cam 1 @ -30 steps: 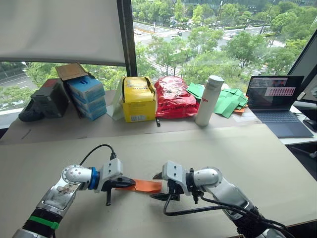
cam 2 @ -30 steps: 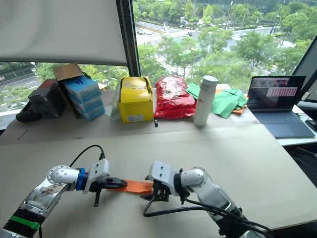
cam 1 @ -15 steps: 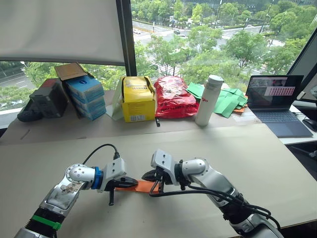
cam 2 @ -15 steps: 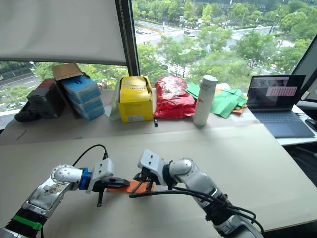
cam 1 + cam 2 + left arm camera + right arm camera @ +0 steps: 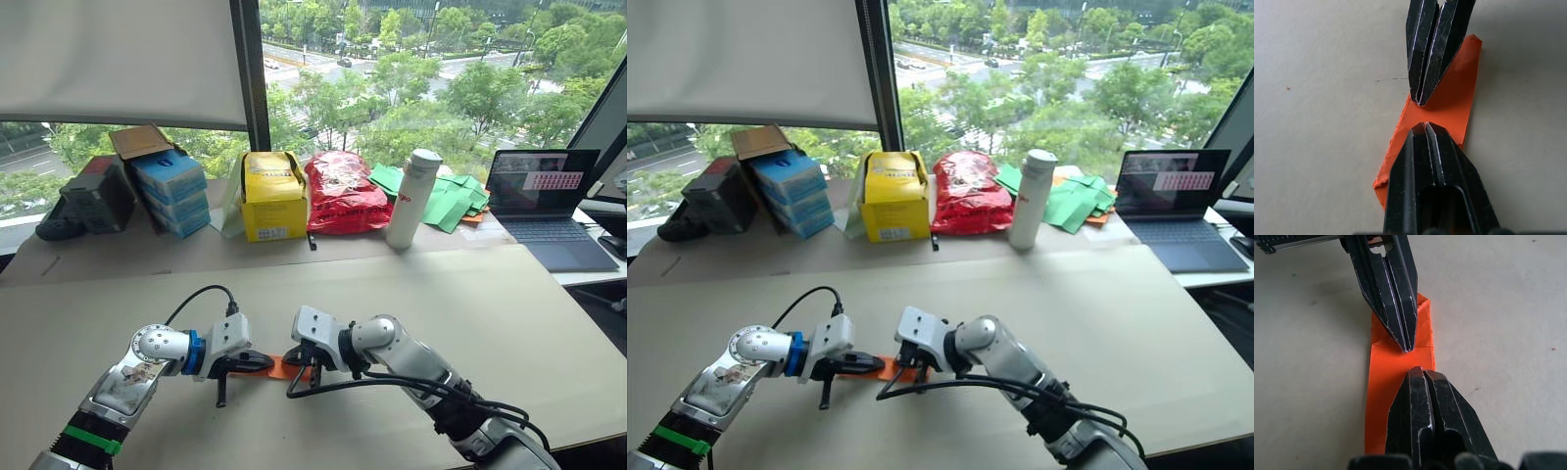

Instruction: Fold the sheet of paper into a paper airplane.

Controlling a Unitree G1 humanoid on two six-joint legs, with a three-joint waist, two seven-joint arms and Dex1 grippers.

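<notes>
We are seeing the sheet of paper, a narrow strip, lying flat on the table beneath both closed grippers, left and right, tips nearly meeting above it.

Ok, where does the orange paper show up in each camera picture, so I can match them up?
Left eye view: the orange paper lies on the table between the two claws.
Right eye view: the same spot, low centre.
Left wrist view: a slanted strip under both closed claw tips.
Right wrist view: a strip running away under both tips.
Shared landmark: the left claw and right claw meeting tip to tip.
</notes>
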